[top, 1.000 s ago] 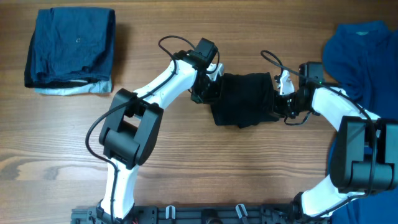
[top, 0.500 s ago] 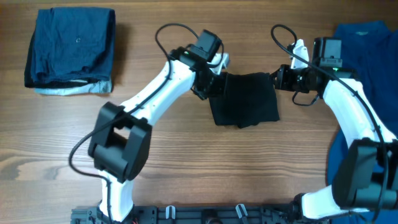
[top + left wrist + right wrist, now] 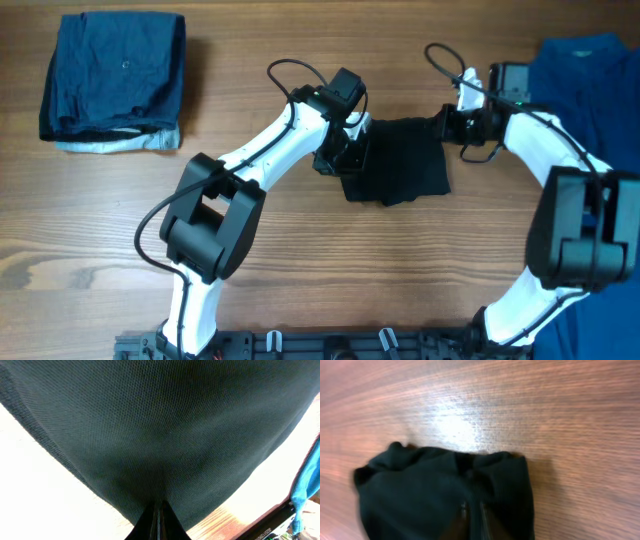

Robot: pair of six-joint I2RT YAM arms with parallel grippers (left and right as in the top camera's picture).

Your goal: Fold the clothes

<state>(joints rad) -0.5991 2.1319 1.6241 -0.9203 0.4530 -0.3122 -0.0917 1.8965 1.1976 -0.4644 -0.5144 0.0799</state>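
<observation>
The black garment (image 3: 400,172) sits folded into a rough square pretty much dead center on the wooden tabletop (image 3: 300,270), a bit rumpled along its bottom edge. Up close in the left wrist view the black garment (image 3: 160,430) fills nearly the whole picture, and you can see a fine knit weave in it.

The left pincer (image 3: 348,158) is right at the garment's left edge. From its own camera the left pincer (image 3: 158,519) has both fingers pressed tight together with the cloth lying beneath them, so that's a closed but empty pincer above the fabric.

The right pincer (image 3: 448,127) is at the top right corner of the garment. In its wrist view the right pincer (image 3: 472,512) has the fingers very close, just a thin slit between them, and the black garment (image 3: 430,495) is puckered up beneath the tips. That reads as hovering above that corner, not holding it, with bare wood beyond it.

Further out, a neatly folded navy stack (image 3: 113,78) lies in the far top left corner, well apart from everything, with a paler layer peeking out underneath. A bright blue shirt (image 3: 585,90) is spread loosely along the right edge, partly under the right arm.
</observation>
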